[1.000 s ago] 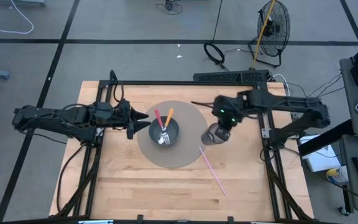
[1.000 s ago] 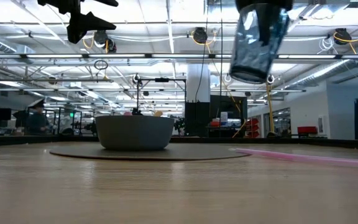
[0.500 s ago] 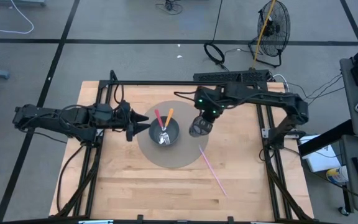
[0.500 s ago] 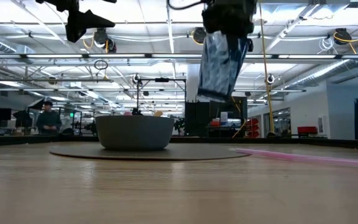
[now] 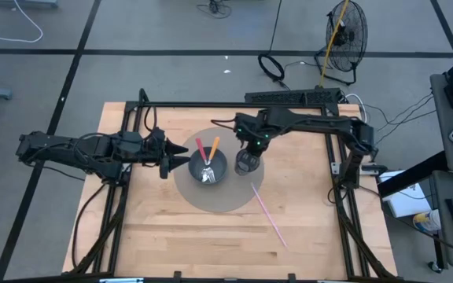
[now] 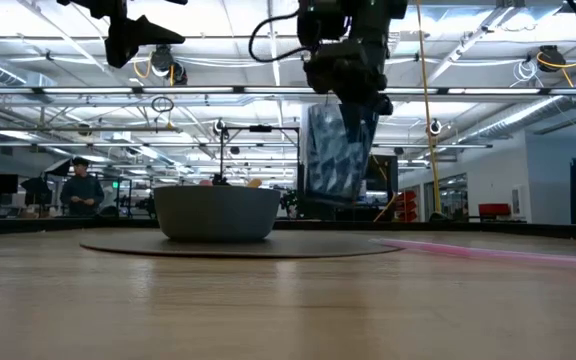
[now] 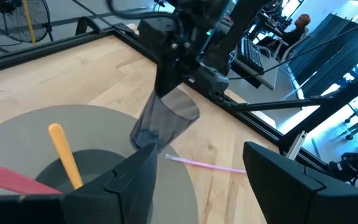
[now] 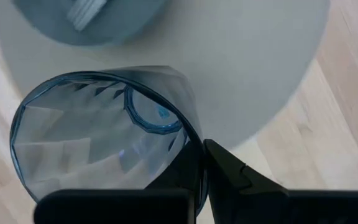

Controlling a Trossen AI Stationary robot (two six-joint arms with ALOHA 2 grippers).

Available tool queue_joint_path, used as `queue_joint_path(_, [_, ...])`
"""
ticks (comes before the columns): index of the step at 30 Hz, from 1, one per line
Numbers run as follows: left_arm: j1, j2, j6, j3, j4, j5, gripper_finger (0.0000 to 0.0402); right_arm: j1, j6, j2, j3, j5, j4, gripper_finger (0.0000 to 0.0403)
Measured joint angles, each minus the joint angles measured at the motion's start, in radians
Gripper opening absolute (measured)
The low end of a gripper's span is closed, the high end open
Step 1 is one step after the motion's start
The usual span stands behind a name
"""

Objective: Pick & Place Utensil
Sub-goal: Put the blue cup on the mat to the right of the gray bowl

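Observation:
A grey bowl (image 5: 225,168) stands on a round grey mat (image 5: 211,200) at the table's middle. A red-handled utensil (image 5: 199,148) and an orange-handled one (image 5: 213,146) stand in it. My right gripper (image 5: 250,152) is shut on a blue-grey faceted glass (image 5: 246,163) over the mat's right part, just right of the bowl. My left gripper (image 5: 181,153) is open and empty, above the bowl's left side. A pink stick (image 5: 270,212) lies flat on the wood to the near right. My right gripper pinches the glass's wall at its rim (image 8: 190,144), one finger inside the mouth and one finger (image 8: 235,177) outside. The fingers come from above, pointing down. The glass (image 6: 333,152) hangs below them, mouth up, slightly tilted, clear of the mat.
A black frame rail (image 5: 234,104) runs along the table's far edge, and side rails (image 5: 338,169) run down both sides. Bare wood (image 5: 179,236) fills the near half. A person (image 6: 81,188) stands far back in the room.
My right gripper has carried the glass toward the table's left, to just beside the bowl, and has gone down. The glass stays clear of the table and hangs nearer upright now. My left gripper has kept still.

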Motion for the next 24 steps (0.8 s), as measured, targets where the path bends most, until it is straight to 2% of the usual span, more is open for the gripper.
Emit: queue_joint_path(24, [-0.015, 0.000, -0.010, 0.000, 0.000, 0.001, 0.0243, -0.021, 0.058, 0.006, 0.000, 0.005, 0.039, 0.0008])
